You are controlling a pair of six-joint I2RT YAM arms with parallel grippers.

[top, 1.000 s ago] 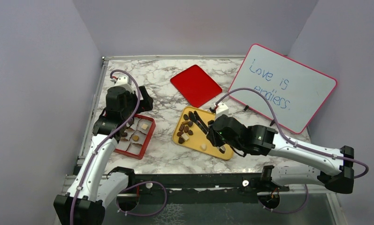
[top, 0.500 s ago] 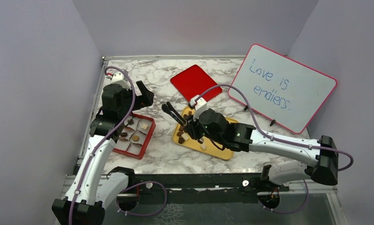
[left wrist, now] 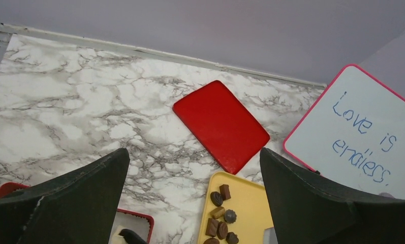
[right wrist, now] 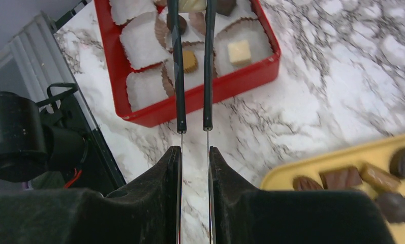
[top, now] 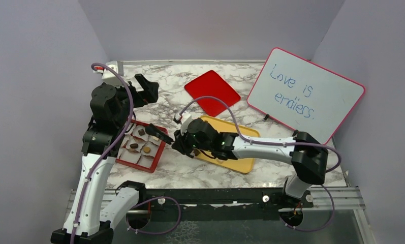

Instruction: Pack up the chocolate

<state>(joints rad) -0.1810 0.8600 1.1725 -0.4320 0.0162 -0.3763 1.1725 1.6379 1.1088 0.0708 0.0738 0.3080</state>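
Apart from a pale piece held in the right gripper's tongs, the chocolate (right wrist: 189, 62) is split between two places. In the red box (right wrist: 200, 96), pieces sit singly in white paper cups (right wrist: 139, 46): a round tan one, a cream-white square (right wrist: 239, 51) lying flat beside it, and darker pieces farther back (partly hidden, so their shapes are unclear). The rest lie loose and close together on the yellow tray (left wrist: 246, 203): a brown square (left wrist: 224, 191), a dark oval (left wrist: 216, 198), a dark round one (left wrist: 230, 216), and several more brown pieces below them.
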